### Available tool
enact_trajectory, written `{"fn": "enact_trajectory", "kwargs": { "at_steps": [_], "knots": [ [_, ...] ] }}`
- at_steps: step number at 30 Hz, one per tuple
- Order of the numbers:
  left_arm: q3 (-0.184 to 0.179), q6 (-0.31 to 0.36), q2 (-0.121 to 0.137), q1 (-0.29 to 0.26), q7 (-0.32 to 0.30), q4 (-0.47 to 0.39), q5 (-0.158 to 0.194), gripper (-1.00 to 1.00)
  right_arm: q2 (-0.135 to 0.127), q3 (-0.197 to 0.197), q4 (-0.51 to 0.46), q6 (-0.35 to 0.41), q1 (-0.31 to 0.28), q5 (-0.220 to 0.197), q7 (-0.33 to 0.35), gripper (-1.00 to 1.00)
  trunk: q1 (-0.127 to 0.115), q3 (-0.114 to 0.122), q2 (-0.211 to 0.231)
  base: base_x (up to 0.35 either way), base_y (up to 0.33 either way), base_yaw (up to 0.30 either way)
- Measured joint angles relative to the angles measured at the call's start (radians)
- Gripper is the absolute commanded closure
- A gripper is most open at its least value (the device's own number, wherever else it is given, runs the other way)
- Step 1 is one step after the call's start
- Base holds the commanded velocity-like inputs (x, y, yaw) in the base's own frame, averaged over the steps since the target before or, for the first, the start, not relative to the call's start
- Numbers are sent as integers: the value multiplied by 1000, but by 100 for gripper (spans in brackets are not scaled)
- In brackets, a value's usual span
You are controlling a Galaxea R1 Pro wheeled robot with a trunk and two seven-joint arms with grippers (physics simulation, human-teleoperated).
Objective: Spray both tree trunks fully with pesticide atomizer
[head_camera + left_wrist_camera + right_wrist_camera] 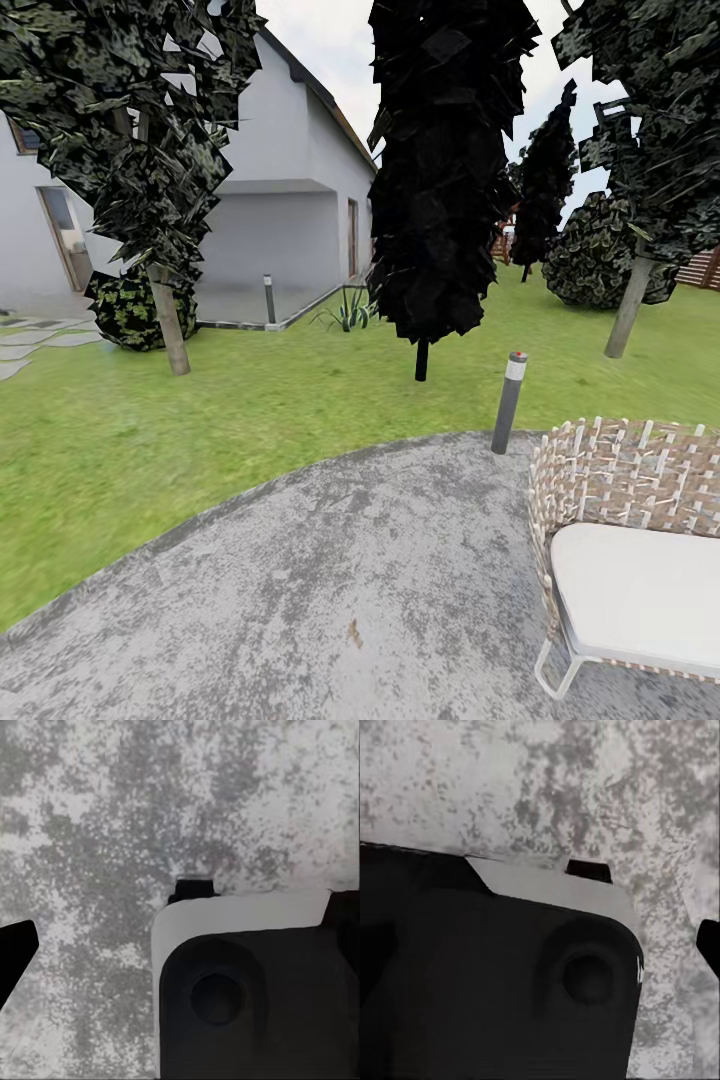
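Head view looked across a grey paved patch (330, 570) onto the lawn (250, 410) of the garden, with the white house (290, 200) behind. Two trees with pale, mottled trunks stood well apart: the left trunk (170, 320) beside a dark round shrub (128, 310), the right trunk (630, 305) leaning slightly near a large bush (600, 255). I could not make out the pesticide atomizer anywhere on the pavement or grass.

The wrist views looked down on speckled pavement over dark and white parts of the robot's own body; a black sliver (13, 956) at one edge was perhaps a fingertip, too little to judge by. Whether either gripper was spread or pressed together could not be told.

The main risk, as I judged it, was driving toward a tree without the sprayer in hand, since nothing here showed it held. A second was mistaking the black conifer (445, 170) in the middle, on its thin dark stem, for a target.

In the way stood a lamp post (508, 402) at the pavement edge and a woven chair (625, 540) with a white cushion close on the right; another short post (269, 298) stood by the house. A turning base could clip the chair.
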Motion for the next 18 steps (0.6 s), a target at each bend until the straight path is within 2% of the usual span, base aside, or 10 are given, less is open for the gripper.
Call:
{"fn": "enact_trajectory", "kwargs": {
  "at_steps": [1,2,3,4,6,9,14,17,18],
  "knots": [
    [1,-1,0,-88,-1,-40,1,-100,3,0,-125,0,-18,25,0,-100,0,0,0,0,0,0],
    [3,-4,0,-128,-6,-46,3,-100,16,1,-304,-2,-58,40,0,-100,0,1,0,0,0,0],
    [8,-5,0,-135,-7,-46,4,-100,23,1,-365,-5,-77,43,0,-100,0,1,0,0,0,0],
    [19,-7,0,-148,-6,-47,4,-100,32,1,-356,-12,-90,45,-1,-100,0,0,0,0,0,0],
    [68,-7,-1,-180,-1,-48,4,-100,62,1,-357,-32,-122,50,-2,-100,0,0,0,0,0,0],
    [126,-5,-5,-214,0,-49,3,-100,76,3,-354,-50,-139,54,0,-100,0,0,0,0,0,0],
    [157,-17,-8,-226,2,-48,3,-100,77,3,-348,-91,-145,57,1,-100,0,0,0,23,2,36],
    [160,-18,-7,-223,2,-48,4,-100,77,5,-345,-96,-145,58,1,-100,0,-3,0,199,62,147],
    [177,-18,-6,-222,3,-47,4,-100,77,6,-344,-97,-145,59,1,-100,0,-3,0,266,102,170]
  ]
}}
